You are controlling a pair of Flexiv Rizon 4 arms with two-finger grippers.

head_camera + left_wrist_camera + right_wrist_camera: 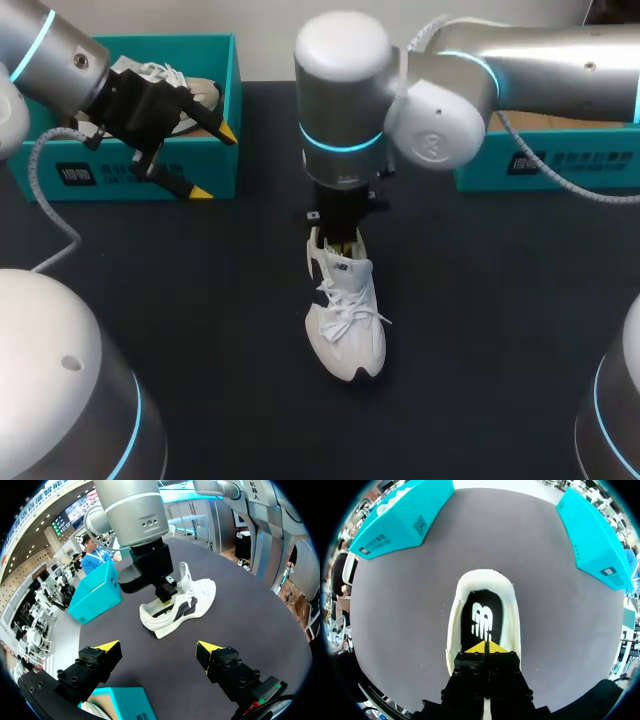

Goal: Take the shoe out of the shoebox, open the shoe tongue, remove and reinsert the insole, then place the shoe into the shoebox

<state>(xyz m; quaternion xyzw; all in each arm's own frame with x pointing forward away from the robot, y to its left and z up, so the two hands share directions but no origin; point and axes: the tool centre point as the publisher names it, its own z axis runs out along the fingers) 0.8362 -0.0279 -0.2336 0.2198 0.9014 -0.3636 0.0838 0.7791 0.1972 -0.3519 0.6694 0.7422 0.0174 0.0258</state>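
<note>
The big dark table (200, 330) is holding the left shoebox (120, 175) and the right shoebox (560, 165), both blue-green. The white shoe (347, 325) is sitting on its sole in the middle of the table, well apart from both boxes. The right claw (484, 647) is poking down into the shoe's heel opening, its yellow tips pressed together just over the black insole (480, 620). The left claw (157, 647) is hanging above the left shoebox's front wall, fingers wide apart, holding nothing. Another white shoe (175, 85) is lying in that box.

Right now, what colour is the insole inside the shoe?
The insole is black with a white logo; the right wrist view shows it best.
</note>
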